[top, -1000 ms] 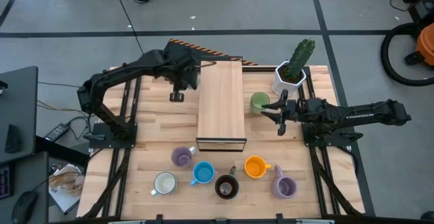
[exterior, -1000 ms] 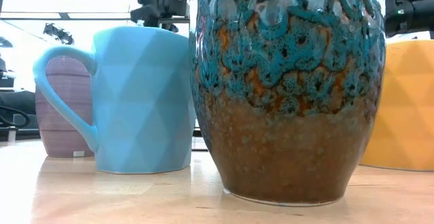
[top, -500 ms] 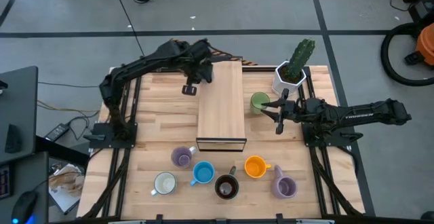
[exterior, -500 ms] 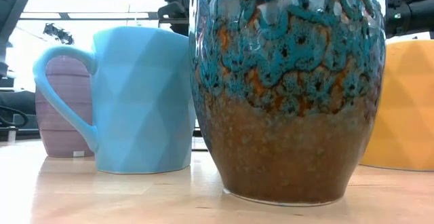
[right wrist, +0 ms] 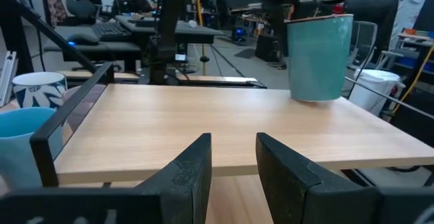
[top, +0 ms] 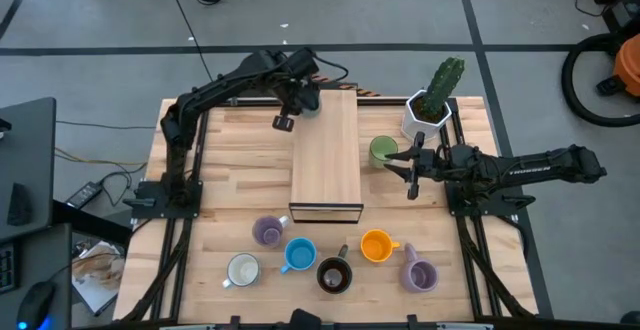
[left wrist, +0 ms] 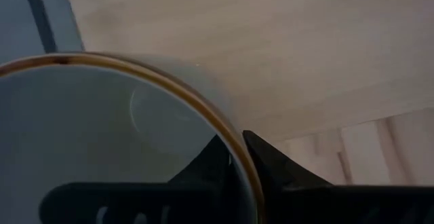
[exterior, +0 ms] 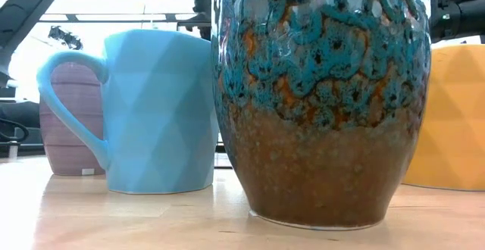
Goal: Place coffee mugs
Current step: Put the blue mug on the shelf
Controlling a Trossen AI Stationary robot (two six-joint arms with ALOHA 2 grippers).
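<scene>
A pale teal mug [right wrist: 319, 58] hangs at the far left corner of the raised wooden platform [top: 325, 155], with my left gripper [top: 297, 105] shut on its rim. Whether its base touches the platform I cannot tell. A green mug [top: 382, 150] stands on the table right of the platform, beside my right gripper [top: 410, 165], which is open and level with nothing between its fingers. Along the near edge stand a lavender mug [top: 267, 232], a blue mug [top: 298, 255], a white mug [top: 243, 269], a dark brown mug [top: 334, 275], an orange mug [top: 375, 245] and another lavender mug [top: 420, 273]. My left gripper has the mug's brown-edged rim [left wrist: 227, 132] between its fingers, one finger [left wrist: 213, 156] inside the mug and one [left wrist: 264, 153] outside the wall. The fingers come steeply from above. The mug hangs below them, upright with a slight tilt, over the platform's far end.
A white hexagonal pot with a green cactus [top: 428, 110] stands at the far right of the table, close behind the green mug. The platform's top [right wrist: 224, 125] is bare wood apart from the held mug. The low view is filled by the near-edge mugs [exterior: 322, 98].
My left gripper has carried the mug toward the table's right and far edges, from beside the platform's left side to its far left corner, and its wrist has rolled a little. It has stayed shut on the rim.
</scene>
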